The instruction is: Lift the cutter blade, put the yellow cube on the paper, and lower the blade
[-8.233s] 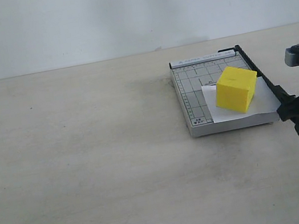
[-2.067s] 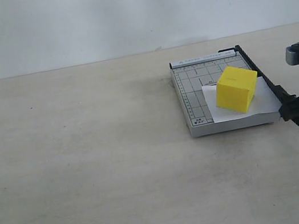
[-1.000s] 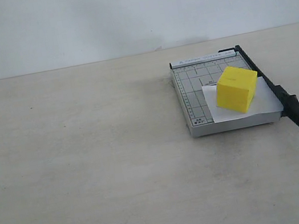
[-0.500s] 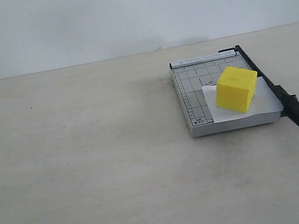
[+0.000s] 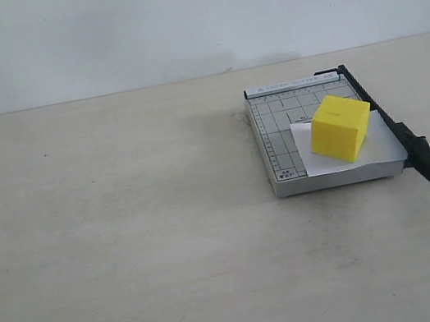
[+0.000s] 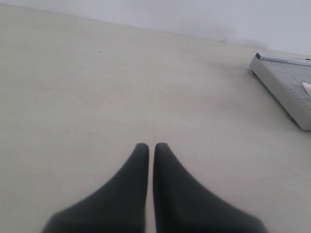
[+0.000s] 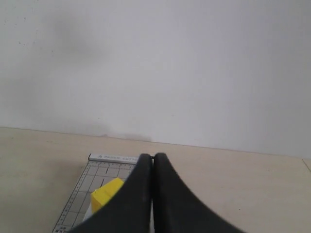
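Cube point(image 5: 341, 127) sits on paper point(image 5: 387, 150), blade point(image 5: 402, 136) lying flat: task looks complete. Right gripper point(image 7: 153, 159) fingers pressed together, cube off to their left; left gripper point(image 6: 151, 148) fingers together too, cutter base point(image 6: 284, 90) well away.

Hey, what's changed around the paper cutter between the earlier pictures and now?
The right gripper, earlier on the handle of the cutter blade, has let go and pulled out of the exterior view; it is now shut and empty. The blade stays down along the cutter base, and the yellow cube still sits on the paper.
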`<state>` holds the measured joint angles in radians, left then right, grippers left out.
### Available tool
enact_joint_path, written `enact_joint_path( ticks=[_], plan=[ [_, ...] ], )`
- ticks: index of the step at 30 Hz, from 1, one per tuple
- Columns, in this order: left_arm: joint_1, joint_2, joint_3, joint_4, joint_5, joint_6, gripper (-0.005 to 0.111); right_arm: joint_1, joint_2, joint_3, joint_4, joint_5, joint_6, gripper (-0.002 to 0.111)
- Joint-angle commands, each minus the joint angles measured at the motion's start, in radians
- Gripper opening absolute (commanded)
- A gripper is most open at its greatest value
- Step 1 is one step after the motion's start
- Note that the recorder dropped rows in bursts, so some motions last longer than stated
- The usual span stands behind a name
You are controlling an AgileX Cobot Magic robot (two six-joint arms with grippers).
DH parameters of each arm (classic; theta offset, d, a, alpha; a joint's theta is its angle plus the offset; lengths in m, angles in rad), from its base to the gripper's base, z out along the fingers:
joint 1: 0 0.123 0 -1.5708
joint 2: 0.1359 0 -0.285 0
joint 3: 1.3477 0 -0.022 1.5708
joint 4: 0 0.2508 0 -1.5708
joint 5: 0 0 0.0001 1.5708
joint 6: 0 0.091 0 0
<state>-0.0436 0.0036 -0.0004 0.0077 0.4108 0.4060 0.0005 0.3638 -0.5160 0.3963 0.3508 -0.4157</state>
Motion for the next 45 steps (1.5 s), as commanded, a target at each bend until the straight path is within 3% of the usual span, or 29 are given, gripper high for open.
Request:
enact_joint_path(
  ticks=[1,9,25,31,45],
  plan=[
    [-0.001,-0.004,0.000,-0.008,0.000,0.005,0.004,-0.001,0.021,0.004,-0.002,0.069,-0.002,0.002],
    [-0.001,-0.004,0.000,-0.008,0.000,0.005,0.004,-0.001,0.153,0.004,-0.002,0.103,0.014,0.034],
    [-0.001,-0.004,0.000,-0.008,0.000,0.005,0.004,-0.001,0.489,-0.061,-0.002,0.259,0.032,0.036],
    [-0.001,-0.004,0.000,-0.008,0.000,0.005,0.004,-0.001,0.588,-0.115,-0.013,0.275,0.016,0.058],
    [-0.001,-0.004,0.000,-0.008,-0.001,0.005,0.004,-0.001,0.712,-0.125,-0.017,0.290,-0.005,0.058]
  ],
)
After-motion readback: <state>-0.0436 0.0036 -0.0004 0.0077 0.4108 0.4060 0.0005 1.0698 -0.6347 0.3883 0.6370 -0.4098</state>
